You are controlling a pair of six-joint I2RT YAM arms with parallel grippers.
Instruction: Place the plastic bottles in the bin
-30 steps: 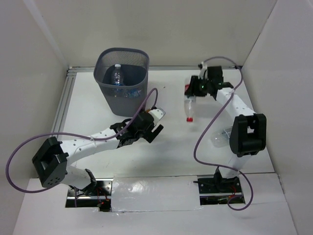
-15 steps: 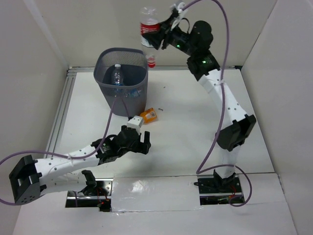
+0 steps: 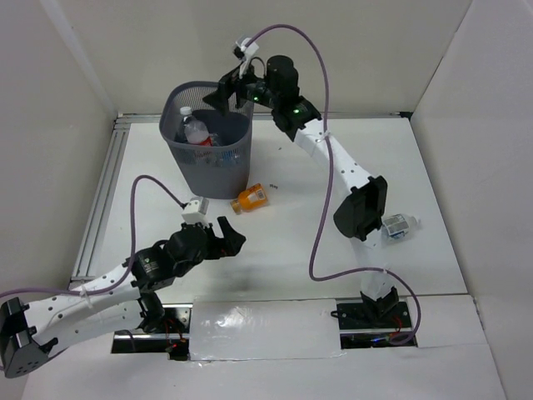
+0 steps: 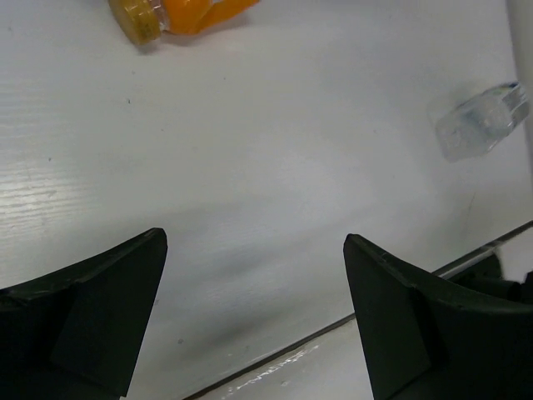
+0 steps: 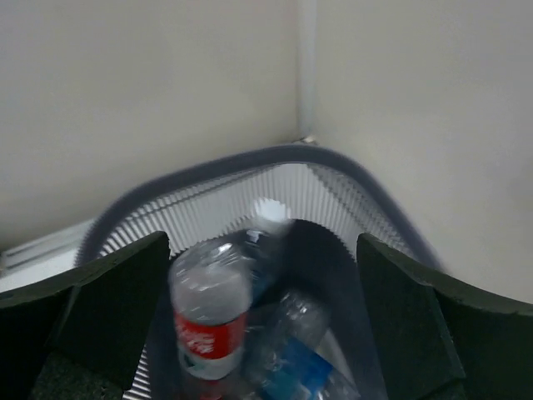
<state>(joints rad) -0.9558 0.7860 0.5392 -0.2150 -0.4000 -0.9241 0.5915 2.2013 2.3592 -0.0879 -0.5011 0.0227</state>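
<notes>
The bin (image 3: 200,171) stands at the far left of the table. Inside it a clear bottle with a red label (image 3: 193,129) leans on other clear bottles. My right gripper (image 3: 226,93) hangs open just above the bin's far right rim, holding nothing. The right wrist view looks down into the bin (image 5: 250,162), past the open right gripper (image 5: 262,242), onto the red-labelled bottle (image 5: 210,321) and a blue-labelled bottle (image 5: 304,362). A short orange bottle (image 3: 251,198) lies beside the bin. My left gripper (image 3: 229,237) is open and empty, just short of the orange bottle (image 4: 179,12).
A clear bottle (image 3: 398,226) lies on the table at the right, partly behind the right arm's elbow; it also shows as a clear bottle (image 4: 481,121) in the left wrist view. White walls close the left, back and right sides.
The right arm swung from the right of the table up over the bin with the red-labelled bottle and opened; the bottle is now inside. The left arm drew back toward the near left.
</notes>
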